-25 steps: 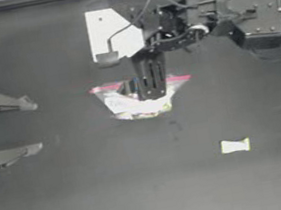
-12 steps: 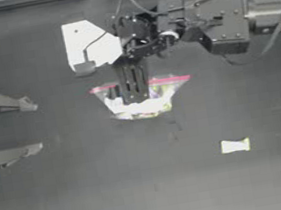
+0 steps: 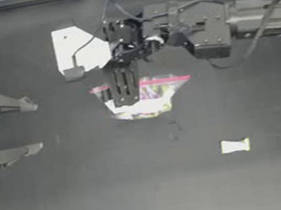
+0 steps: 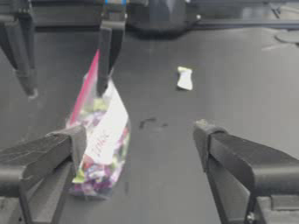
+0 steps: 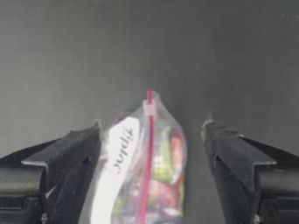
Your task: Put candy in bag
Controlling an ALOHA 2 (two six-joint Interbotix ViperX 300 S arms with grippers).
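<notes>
The bag (image 3: 152, 95), clear crinkly plastic with a pink-red strip and coloured sweets inside, lies at the table's middle. My right gripper (image 3: 125, 97) hangs over its left part. In the right wrist view the bag (image 5: 146, 175) sits between the two spread jaws, so that gripper (image 5: 152, 127) is open and holds nothing. The candy (image 3: 235, 146), a small pale wrapped piece, lies apart on the table toward the front right; the left wrist view also shows the candy (image 4: 184, 78). My left gripper (image 3: 35, 124) is parked open at the left edge, well away from the bag (image 4: 99, 144).
A white flat piece (image 3: 76, 49) shows beside the right arm's wrist, behind and left of the bag. The right arm (image 3: 224, 22) stretches across the back from the right side. Dark bare table lies between bag and candy.
The right arm has swung leftward, carrying its gripper from over the bag's middle to its left part. Bag, candy and left arm have stayed put.
</notes>
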